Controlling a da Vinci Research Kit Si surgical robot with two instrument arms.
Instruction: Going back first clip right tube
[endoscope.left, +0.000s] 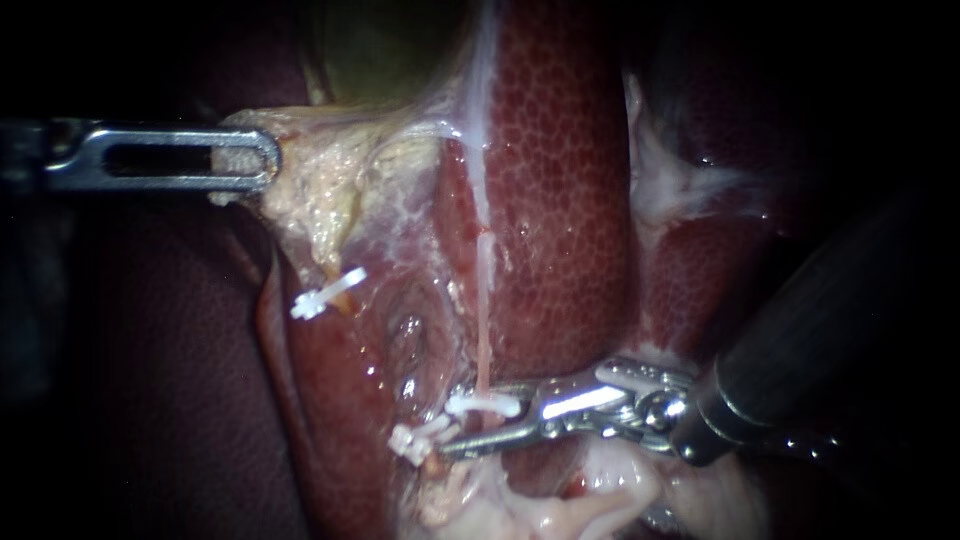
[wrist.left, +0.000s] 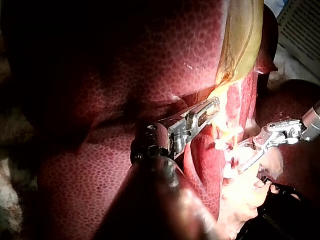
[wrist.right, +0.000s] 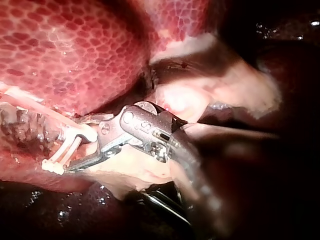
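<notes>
A thin pink tube, the right tube (endoscope.left: 484, 320), runs down across the liver (endoscope.left: 560, 200). A white clip (endoscope.left: 483, 404) sits across its lower end. My right instrument (endoscope.left: 480, 425) comes in from the lower right, and its jaws stand open around that clip with a gap between them; the right wrist view shows the same clip (wrist.right: 77, 132) between the jaws (wrist.right: 87, 147). My left instrument (endoscope.left: 240, 158) is shut on pale fatty tissue (endoscope.left: 300, 170) below the greenish gallbladder (endoscope.left: 380, 50) and holds it to the left.
A second white clip (endoscope.left: 418, 440) lies just lower left of the first. Another white clip (endoscope.left: 327, 293) sits on a strand further left. Pale loose tissue (endoscope.left: 540, 500) lies under the right instrument's jaws. Dark liver surrounds the field.
</notes>
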